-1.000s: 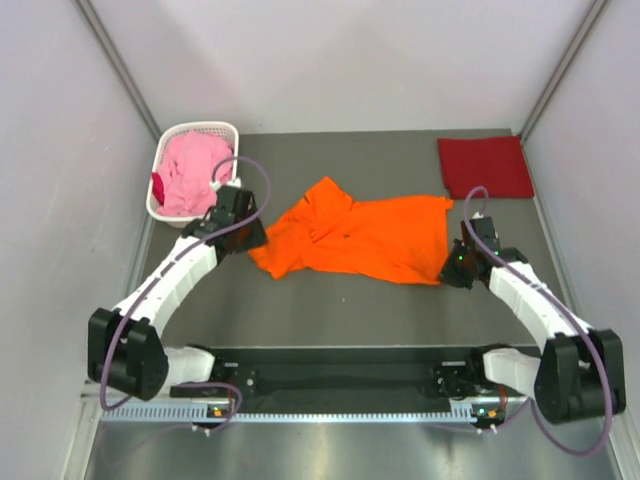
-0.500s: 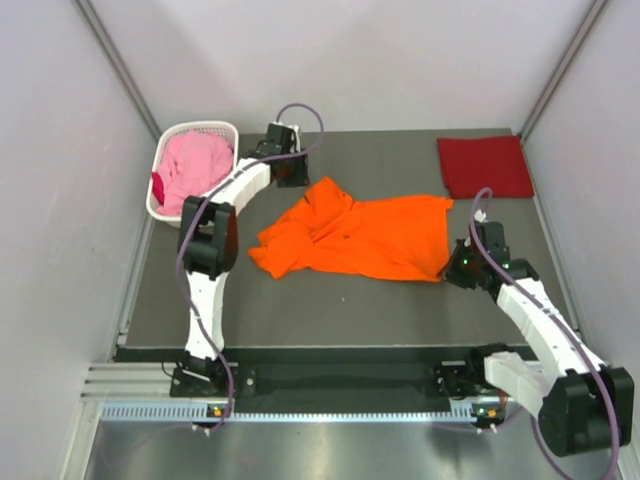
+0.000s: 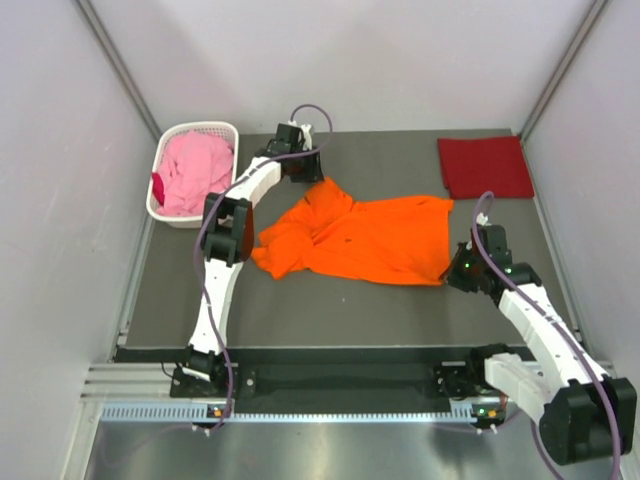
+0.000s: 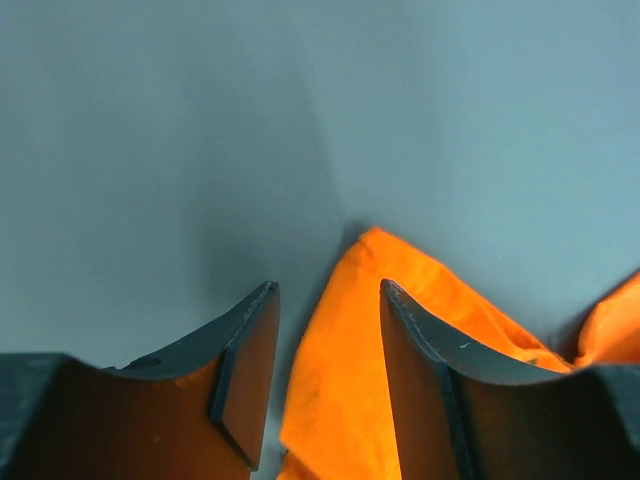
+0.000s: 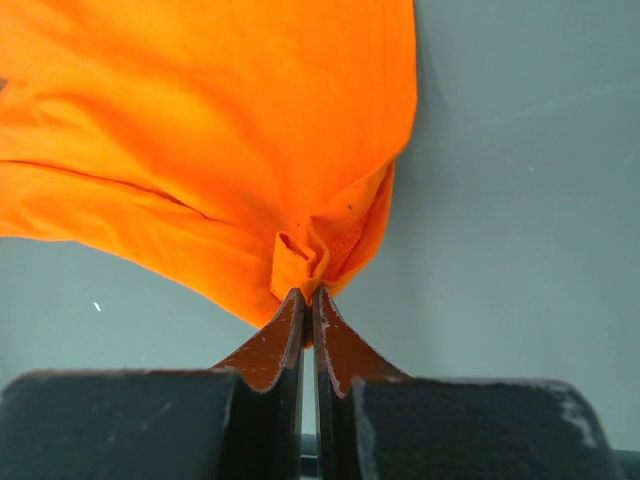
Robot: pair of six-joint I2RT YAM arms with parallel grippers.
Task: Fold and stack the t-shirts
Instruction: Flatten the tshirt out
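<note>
Two sets of fingers met the orange t-shirt [image 3: 360, 238] lying mid-way on the bench [image 3: 330, 310]: my right fingers [image 5: 308, 298] pinched its 4 o'clock corner, and my left fingers [image 4: 328, 288] hung wide over its 11 o'clock tip. I judged this the spreading step; next, the left needed to close there.

Matt cloth orange t-shirt [image 3: 365, 240], smooth table [image 3: 350, 312]
</note>
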